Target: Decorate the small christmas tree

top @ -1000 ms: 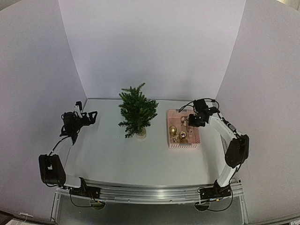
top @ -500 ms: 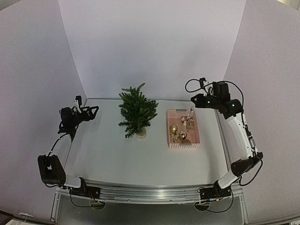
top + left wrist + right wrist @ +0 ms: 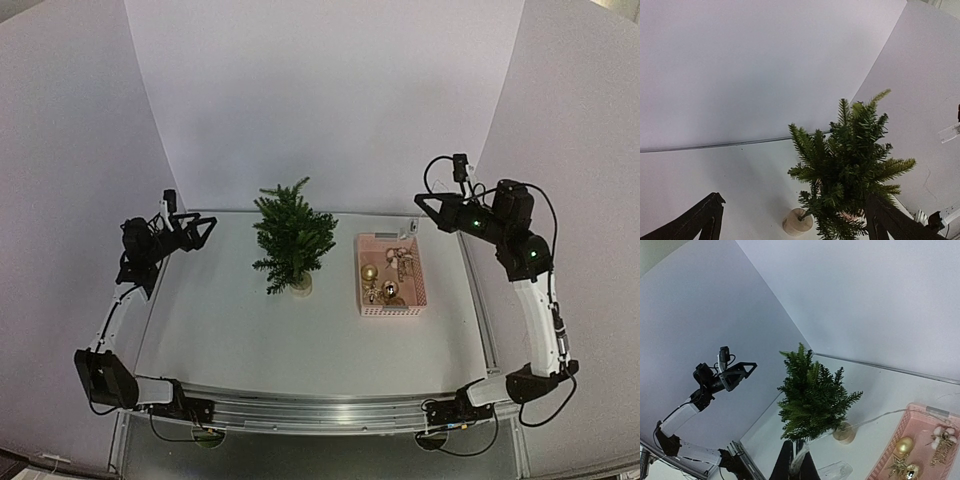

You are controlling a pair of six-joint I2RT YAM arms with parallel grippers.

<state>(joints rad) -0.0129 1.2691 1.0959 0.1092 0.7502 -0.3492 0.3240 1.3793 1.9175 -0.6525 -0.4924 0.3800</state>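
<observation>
Pinching gripper: at upper right of the top view, the right gripper (image 3: 795, 456) is clamping a pale strand (image 3: 880, 416).
Left gripper (image 3: 203, 230): hovering spread wide, empty.
Tree: the small christmas tree (image 3: 292, 238) is standing mid-frame, left of the pink basket (image 3: 393, 310).
Risk: the strand could be snagging branches, tipping the tree.
Unclear: what the strand is.

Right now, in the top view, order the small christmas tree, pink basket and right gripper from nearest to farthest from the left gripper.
From the left gripper:
1. small christmas tree, centre
2. pink basket, right of centre
3. right gripper, far right, gripping thin wire
</observation>
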